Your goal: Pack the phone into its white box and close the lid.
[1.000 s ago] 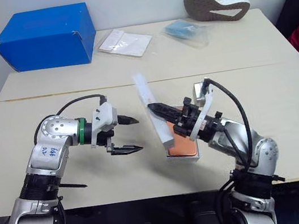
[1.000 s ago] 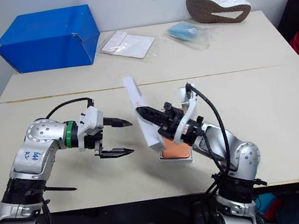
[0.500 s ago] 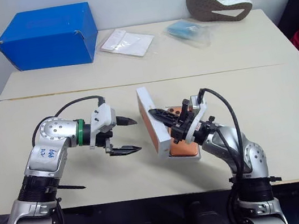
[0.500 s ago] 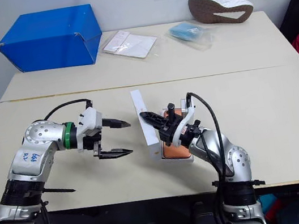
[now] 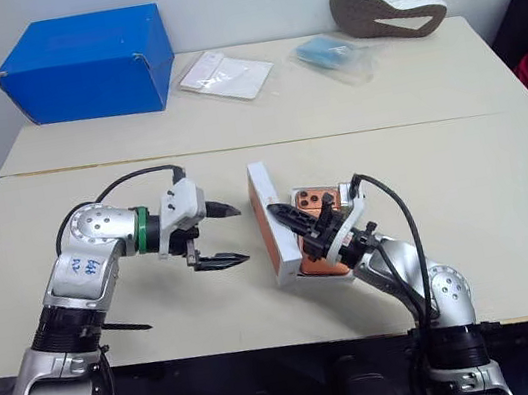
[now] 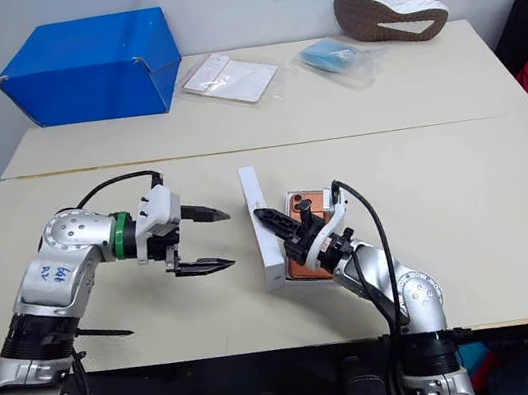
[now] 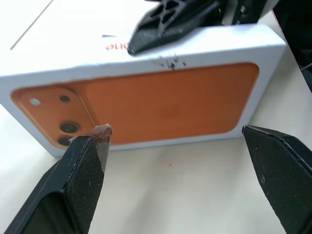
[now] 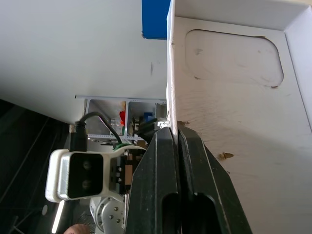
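Lid is seen tipped up on edge beside the white box, pinched by one thin wall between the fully shut fingers of the right gripper. Its printed orange face, bearing a phone picture with three lenses, is turned toward the left gripper, whose two black fingers are spread wide, though not fully, with nothing between them, held near but apart from the lid.

The phone, a flat orange-copper slab with rounded corners and a lens cluster at its far end, is seen lying in the white box on the table, just behind the raised lid.

Trouble is judged likeliest at the grip itself: only a narrow strip of smooth cardboard wall is clamped, so the lid could be swung or slipped from the fingers as it is laid over. A skewed descent could leave one lid wall caught on the box rim, and the light box could be shoved across the smooth beige tabletop. The camera end of the phone could also be struck if it sits proud.

Inside, the lid is seen as matte white card, marked with a rounded-rectangle outline and a few brown specks.
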`<state>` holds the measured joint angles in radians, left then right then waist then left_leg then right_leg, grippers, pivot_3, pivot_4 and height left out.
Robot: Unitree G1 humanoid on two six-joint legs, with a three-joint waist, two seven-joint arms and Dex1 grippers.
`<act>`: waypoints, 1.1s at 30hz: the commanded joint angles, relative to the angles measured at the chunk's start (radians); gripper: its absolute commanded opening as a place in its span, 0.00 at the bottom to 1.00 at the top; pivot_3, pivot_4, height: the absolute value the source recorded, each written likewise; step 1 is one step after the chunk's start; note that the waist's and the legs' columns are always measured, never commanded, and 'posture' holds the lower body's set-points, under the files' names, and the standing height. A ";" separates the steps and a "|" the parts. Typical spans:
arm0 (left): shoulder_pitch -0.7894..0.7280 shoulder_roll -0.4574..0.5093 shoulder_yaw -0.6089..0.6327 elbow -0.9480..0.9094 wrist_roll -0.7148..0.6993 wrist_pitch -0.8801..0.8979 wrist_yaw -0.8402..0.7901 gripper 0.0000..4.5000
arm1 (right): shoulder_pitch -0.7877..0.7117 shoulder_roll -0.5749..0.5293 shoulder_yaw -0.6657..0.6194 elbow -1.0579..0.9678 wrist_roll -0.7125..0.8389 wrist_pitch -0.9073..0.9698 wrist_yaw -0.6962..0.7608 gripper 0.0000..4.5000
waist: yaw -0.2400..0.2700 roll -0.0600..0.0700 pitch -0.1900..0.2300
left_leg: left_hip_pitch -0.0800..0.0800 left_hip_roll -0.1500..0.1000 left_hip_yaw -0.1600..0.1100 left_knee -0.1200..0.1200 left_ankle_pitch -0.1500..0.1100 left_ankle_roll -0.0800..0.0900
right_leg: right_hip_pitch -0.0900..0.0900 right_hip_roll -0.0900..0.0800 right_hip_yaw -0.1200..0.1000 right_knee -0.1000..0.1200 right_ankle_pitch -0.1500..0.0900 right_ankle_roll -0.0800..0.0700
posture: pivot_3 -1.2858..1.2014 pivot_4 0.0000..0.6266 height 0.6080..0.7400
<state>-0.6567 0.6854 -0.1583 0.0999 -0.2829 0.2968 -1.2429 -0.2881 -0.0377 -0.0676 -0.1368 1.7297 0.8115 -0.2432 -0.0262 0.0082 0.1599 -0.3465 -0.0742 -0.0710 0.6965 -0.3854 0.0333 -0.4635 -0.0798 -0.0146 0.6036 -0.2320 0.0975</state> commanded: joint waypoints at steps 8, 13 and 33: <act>-0.018 -0.086 -0.063 0.078 0.078 -0.010 0.047 0.65 | 0.023 -0.033 0.016 -0.039 -0.061 0.019 0.067 0.00 | 0.003 0.000 0.000 | 0.000 0.000 0.000 0.000 0.000 0.000 | 0.000 0.000 0.000 0.000 0.000 0.000 | 0.52 0.24 1.00; -0.014 -0.132 -0.068 0.083 0.092 0.000 0.083 0.27 | 0.026 -0.049 0.013 -0.052 -0.077 0.024 0.079 0.00 | 0.003 0.000 0.000 | 0.000 0.000 0.000 0.001 0.000 0.000 | 0.000 0.000 0.000 0.000 0.000 0.000 | 0.52 0.24 1.00; -0.039 -0.214 -0.074 0.149 0.128 -0.045 0.105 0.00 | 0.127 -0.307 -0.115 -0.228 0.075 0.059 0.115 0.61 | 0.028 -0.001 0.000 | -0.005 0.000 0.000 0.003 0.000 0.000 | 0.000 -0.001 -0.001 -0.007 0.000 0.000 | 0.52 0.24 1.00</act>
<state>-0.6660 0.4792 -0.2367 0.2544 -0.1537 0.2709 -1.1435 -0.1749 -0.2986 -0.1368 -0.2858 1.7599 0.8550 -0.1609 0.0019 0.0074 0.1595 -0.3517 -0.0742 -0.0708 0.6996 -0.3853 0.0339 -0.4630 -0.0803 -0.0154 0.5957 -0.2318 0.0978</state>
